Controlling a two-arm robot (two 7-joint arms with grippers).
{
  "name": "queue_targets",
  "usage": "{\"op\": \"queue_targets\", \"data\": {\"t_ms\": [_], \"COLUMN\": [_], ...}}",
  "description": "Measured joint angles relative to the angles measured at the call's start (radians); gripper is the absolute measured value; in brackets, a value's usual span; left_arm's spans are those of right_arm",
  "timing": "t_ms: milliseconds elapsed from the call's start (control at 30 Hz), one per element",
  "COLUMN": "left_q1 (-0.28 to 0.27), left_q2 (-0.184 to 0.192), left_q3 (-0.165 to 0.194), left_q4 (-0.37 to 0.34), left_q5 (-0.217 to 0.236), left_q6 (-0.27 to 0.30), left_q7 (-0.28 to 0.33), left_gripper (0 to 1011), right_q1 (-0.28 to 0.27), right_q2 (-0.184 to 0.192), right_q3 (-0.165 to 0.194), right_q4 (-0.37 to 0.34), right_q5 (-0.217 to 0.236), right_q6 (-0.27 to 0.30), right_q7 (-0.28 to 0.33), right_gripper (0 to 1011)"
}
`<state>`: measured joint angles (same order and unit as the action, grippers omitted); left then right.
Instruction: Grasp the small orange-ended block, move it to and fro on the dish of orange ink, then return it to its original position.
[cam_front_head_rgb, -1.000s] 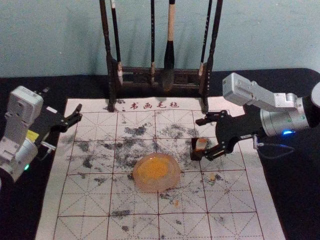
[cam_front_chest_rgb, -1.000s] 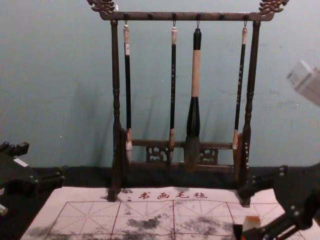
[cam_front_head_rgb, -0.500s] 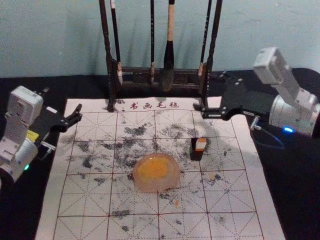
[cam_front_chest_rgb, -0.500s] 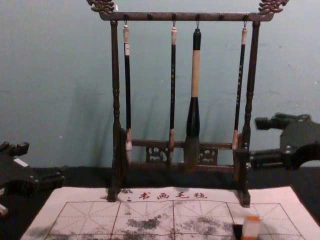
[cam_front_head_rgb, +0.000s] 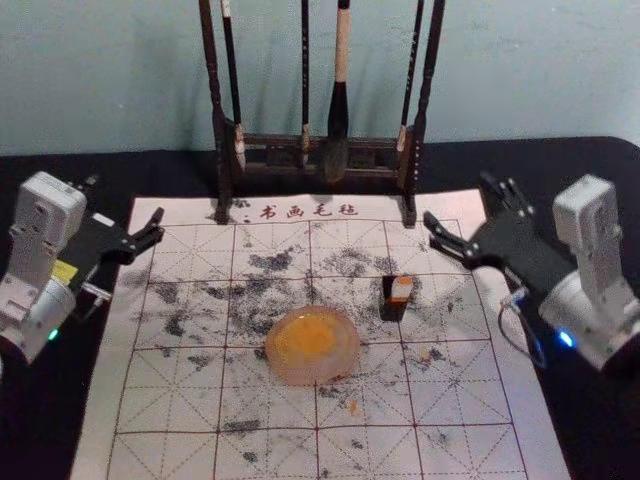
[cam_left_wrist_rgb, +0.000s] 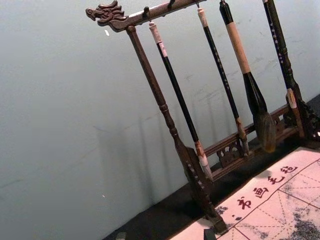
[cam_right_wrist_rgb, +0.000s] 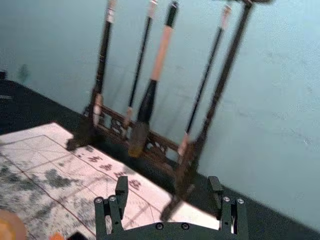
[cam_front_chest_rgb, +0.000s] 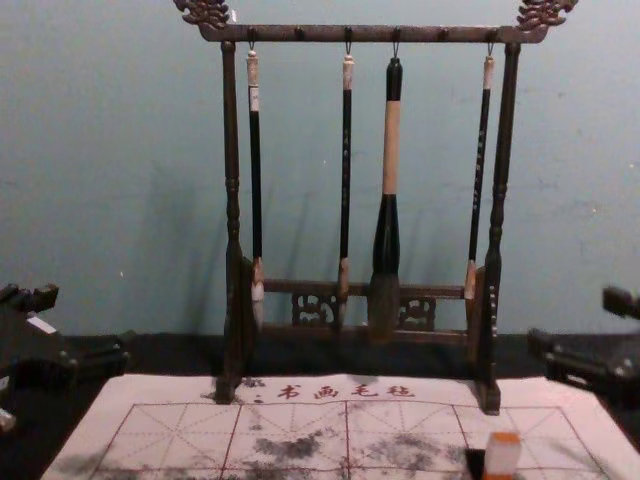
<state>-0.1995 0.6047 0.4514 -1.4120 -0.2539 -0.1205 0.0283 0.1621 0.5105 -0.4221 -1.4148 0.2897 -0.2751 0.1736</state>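
The small white block (cam_front_head_rgb: 402, 289) with an orange end stands upright against a dark block or holder (cam_front_head_rgb: 391, 309), right of the round dish (cam_front_head_rgb: 340, 372) of orange ink. In the chest view the block (cam_front_chest_rgb: 502, 456) is at the lower right. My right gripper (cam_front_head_rgb: 461, 201) hangs behind and to the right of it, open and holding nothing; in its wrist view the gripper (cam_right_wrist_rgb: 168, 186) shows a wide gap between its fingers. The left gripper (cam_front_head_rgb: 125, 200) is parked at the mat's left edge, open; in its own wrist view its tips (cam_left_wrist_rgb: 121, 236) are at the frame's edge.
A dark wooden rack (cam_front_chest_rgb: 230, 200) with several hanging brushes stands at the mat's back edge, its right foot near my right gripper. The gridded mat (cam_front_head_rgb: 270, 450) bears scattered black smudges and a few orange spots.
My right gripper, beside the block a second ago, has moved away from it, first backward, then to the right, and turned. The block stays standing by the dark holder; the left arm is still.
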Motion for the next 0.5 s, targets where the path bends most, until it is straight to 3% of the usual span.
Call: {"op": "queue_targets", "data": {"t_ms": [167,500], "left_q1": [0.0,0.0], "left_q2": [0.0,0.0], "left_q3": [0.0,0.0], "left_q4": [0.0,0.0], "left_q5": [0.0,0.0], "left_q6": [0.0,0.0], "left_q7": [0.0,0.0], "left_gripper": [1001,1001], "right_q1": [-0.038,-0.04], "right_q2": [-0.05,-0.087], "right_q3": [0.028,0.044], "right_q4": [0.05,0.104], "right_q5": [-0.02,-0.036], "right_q6": [-0.058,-0.05], "right_q7": [-0.073,-0.094], "right_gripper": [1000,1000]}}
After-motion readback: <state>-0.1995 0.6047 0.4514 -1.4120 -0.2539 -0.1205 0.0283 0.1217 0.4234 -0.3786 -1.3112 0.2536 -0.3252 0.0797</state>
